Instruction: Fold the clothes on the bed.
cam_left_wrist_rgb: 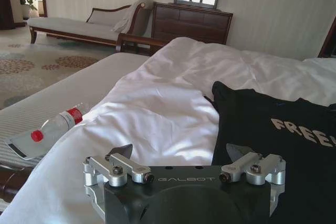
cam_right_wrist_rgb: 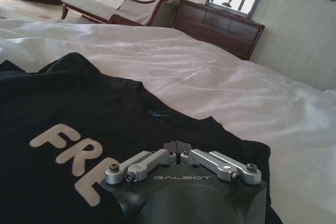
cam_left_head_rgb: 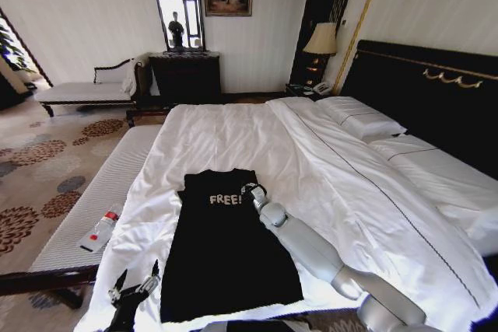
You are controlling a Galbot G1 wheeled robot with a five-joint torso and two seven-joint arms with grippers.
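1. T-shirt (cam_left_head_rgb: 226, 250): one, black cotton, white block lettering, lying flat on the near part of the bed (cam_left_head_rgb: 327, 161), which has wrinkled white bedding.
2. Right gripper (cam_left_head_rgb: 254, 191): jaws pressed together at the shirt's right shoulder.
3. Left gripper (cam_left_head_rgb: 134, 281): jaws spread, beside the shirt's left hem.
4. Bottle (cam_left_head_rgb: 102, 228): one, clear plastic, red cap, on a striped bench (cam_left_head_rgb: 85, 207).

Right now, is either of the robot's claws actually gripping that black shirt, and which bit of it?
The right gripper is shut on the black cotton T-shirt at its shoulder beside the collar. The left gripper is open, holding nothing.
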